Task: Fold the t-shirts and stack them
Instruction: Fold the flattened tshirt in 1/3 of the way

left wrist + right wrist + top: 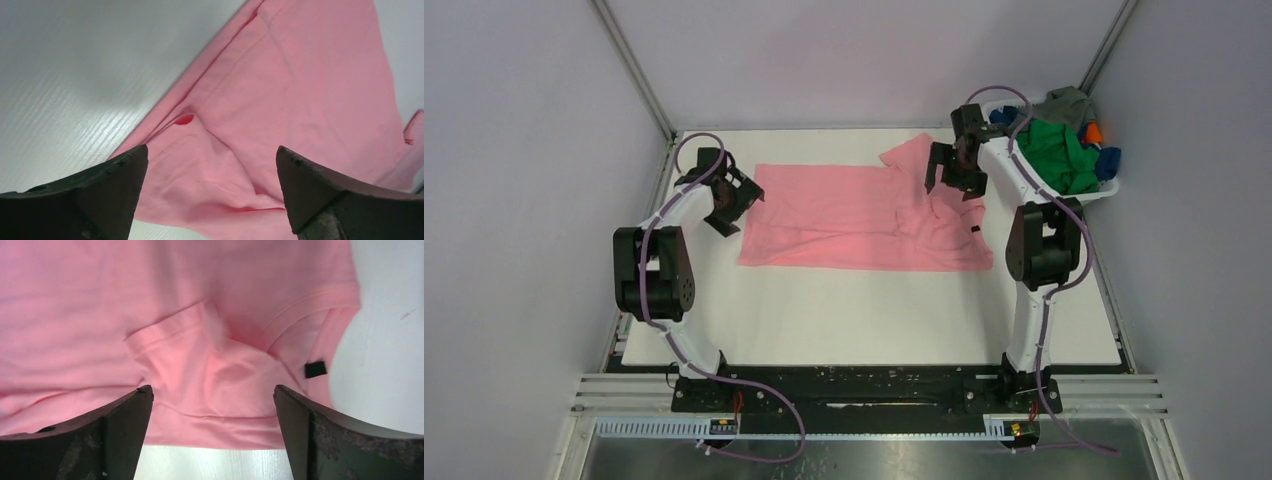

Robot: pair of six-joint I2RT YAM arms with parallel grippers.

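One salmon pink t-shirt (844, 215) flat, collar end rumpled | both jaws spread wide

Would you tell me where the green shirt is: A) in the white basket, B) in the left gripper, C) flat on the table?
A: the green shirt lies bundled in the white basket at the far right, while only the pink shirt is on the table.
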